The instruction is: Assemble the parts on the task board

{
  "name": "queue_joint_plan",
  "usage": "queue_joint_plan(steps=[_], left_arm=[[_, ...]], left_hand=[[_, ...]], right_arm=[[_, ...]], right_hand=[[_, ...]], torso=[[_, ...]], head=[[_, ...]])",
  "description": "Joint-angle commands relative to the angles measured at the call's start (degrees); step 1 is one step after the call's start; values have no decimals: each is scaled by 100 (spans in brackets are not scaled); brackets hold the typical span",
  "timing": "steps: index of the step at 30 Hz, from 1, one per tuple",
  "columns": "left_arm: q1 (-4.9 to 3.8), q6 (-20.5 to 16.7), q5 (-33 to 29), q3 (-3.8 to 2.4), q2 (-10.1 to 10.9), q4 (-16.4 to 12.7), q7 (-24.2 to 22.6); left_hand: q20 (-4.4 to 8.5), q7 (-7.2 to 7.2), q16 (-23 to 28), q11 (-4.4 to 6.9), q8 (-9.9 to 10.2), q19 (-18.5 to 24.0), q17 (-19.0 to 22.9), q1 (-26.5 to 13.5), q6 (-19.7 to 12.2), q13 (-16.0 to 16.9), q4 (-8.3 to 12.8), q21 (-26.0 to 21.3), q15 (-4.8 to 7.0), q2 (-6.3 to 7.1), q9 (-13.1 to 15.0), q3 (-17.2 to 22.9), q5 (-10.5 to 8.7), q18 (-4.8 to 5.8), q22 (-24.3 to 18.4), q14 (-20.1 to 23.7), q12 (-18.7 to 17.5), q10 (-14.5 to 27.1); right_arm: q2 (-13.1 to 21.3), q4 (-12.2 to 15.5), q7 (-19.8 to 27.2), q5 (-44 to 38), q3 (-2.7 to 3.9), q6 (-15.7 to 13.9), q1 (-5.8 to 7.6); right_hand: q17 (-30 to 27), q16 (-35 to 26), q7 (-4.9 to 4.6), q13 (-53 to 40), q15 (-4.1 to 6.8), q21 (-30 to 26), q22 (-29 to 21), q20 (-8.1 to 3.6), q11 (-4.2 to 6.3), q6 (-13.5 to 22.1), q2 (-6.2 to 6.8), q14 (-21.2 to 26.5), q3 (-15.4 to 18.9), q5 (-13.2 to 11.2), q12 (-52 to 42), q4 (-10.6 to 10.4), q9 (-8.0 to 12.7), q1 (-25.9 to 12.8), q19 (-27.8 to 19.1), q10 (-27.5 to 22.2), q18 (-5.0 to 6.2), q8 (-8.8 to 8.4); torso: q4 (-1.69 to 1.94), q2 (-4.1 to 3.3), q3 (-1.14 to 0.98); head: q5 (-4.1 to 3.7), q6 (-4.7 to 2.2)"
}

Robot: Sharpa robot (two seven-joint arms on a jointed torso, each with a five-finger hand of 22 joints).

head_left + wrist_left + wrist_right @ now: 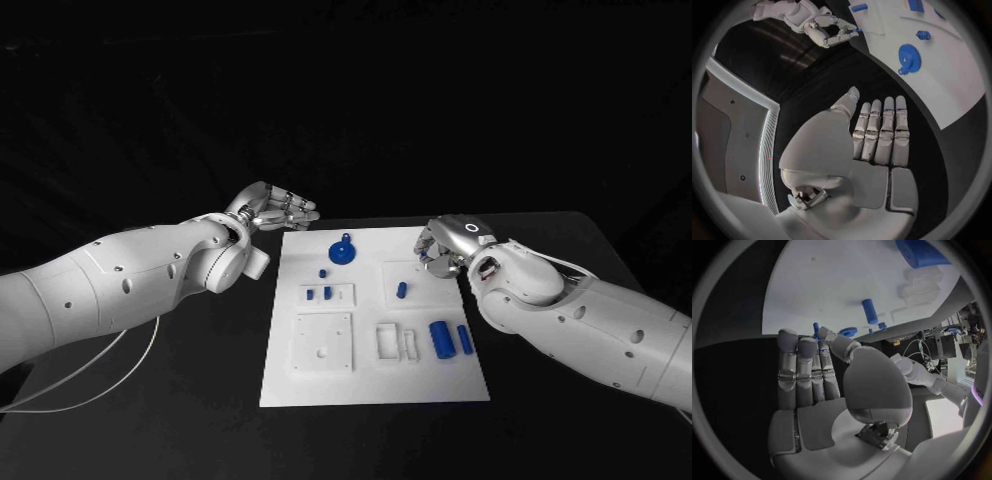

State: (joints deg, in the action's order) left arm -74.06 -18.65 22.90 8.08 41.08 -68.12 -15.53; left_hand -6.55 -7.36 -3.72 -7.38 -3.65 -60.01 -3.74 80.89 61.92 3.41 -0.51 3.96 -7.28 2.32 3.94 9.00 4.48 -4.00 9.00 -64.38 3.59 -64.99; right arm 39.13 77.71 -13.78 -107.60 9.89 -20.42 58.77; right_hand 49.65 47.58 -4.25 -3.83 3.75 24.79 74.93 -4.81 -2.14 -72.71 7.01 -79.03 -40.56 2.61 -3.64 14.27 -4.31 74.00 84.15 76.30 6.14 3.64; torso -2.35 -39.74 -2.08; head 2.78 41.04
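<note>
Task board (372,385) laid mid-table, long axis running away from robot. Left hand (271,210) held off far-left corner, fingers straight, pressed together, nothing held. Right hand (451,243) at right edge, nearer short blue peg (401,290); its grasp cannot be told. Blue gear (343,251) seen between hands.

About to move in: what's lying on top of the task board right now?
On the task board: a blue gear, several small blue pegs and cylinders, plus white fixtures. The right hand covers its far right edge.
</note>
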Motion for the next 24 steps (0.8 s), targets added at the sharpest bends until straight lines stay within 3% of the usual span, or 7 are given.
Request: queue_joint_plan(steps=[1, 5, 11, 17, 21, 24], left_arm=[[-3, 11, -66, -6, -8, 9, -11], [-3, 6, -76, -6, -7, 12, 9], [-3, -11, -83, -6, -8, -5, 19], [-3, -198, -94, -6, -14, -36, 0], [-3, -430, -167, -6, -24, -63, 12], [-3, -553, -269, -6, -27, -98, -17]], left_hand=[[-6, 0, 23, 11, 0, -47, -2, 47, -25, -4, 1, 22, -16, -18, 8, -25, -16, -56, -6, 39, -17, 31], [-7, -3, 23, 7, 0, -70, -3, 58, -31, -4, -15, 29, -17, -24, 7, -57, -21, -56, -137, 42, -18, 39], [-8, -3, 24, 7, 0, -74, -2, 58, -35, -4, -22, 31, -19, -26, 7, -61, -23, -56, -157, 47, -17, 43], [-2, 3, 21, 16, -2, -89, -4, 67, -20, -4, -26, 39, -11, -34, 9, -56, -11, -60, -176, 25, -16, 19], [18, 17, 21, 35, -1, -131, -4, 68, 24, -5, -31, 60, 11, -30, 10, -34, 49, -62, -182, -34, -17, -34], [29, 17, 21, 38, -1, -140, -3, 82, 31, -5, -23, 67, 16, -25, 8, 6, 132, -60, -185, -43, -18, -42]], right_arm=[[71, 180, 88, 379, 63, 23, 15], [147, 429, 189, 782, 125, 58, 19], [141, 705, 293, 995, 154, 48, 13], [55, 908, 343, 987, 159, 24, -46], [-37, 966, 357, 966, 152, 41, -98], [-138, 985, 360, 935, 129, 67, -150]], right_hand=[[10, -24, -2, -9, 6, 30, 190, -44, 115, -46, -3, -22, 6, 17, -29, -25, 5, 16, 210, 421, 93, 6], [17, -45, -7, -8, 8, -8, 181, -47, 111, -30, -12, -13, 27, 16, -26, -24, 8, 20, 203, 410, 93, 3], [19, -49, -7, -9, 7, -15, 180, -46, 111, -32, -18, -13, 39, 17, -28, -20, 7, 18, 203, 409, 93, 6], [30, -60, -7, -9, 9, -32, 177, -48, 111, -29, -30, -14, 56, 17, -28, -5, 6, 14, 203, 407, 94, 5], [33, -63, -7, -9, 9, -34, 178, -48, 111, -29, -33, -16, 60, 17, -28, 0, 6, 13, 204, 407, 95, 5], [37, -68, -8, -9, 11, -40, 177, -52, 111, -27, -39, -18, 71, 17, -28, 11, 5, 10, 208, 407, 103, 5]], torso=[[3, -2, 0], [8, -6, -8], [10, -6, -7], [7, -7, -3], [16, -5, -3], [16, -9, -2]], head=[[-23, -26], [-48, -43], [10, -38], [132, -29], [218, 66], [293, 89]])
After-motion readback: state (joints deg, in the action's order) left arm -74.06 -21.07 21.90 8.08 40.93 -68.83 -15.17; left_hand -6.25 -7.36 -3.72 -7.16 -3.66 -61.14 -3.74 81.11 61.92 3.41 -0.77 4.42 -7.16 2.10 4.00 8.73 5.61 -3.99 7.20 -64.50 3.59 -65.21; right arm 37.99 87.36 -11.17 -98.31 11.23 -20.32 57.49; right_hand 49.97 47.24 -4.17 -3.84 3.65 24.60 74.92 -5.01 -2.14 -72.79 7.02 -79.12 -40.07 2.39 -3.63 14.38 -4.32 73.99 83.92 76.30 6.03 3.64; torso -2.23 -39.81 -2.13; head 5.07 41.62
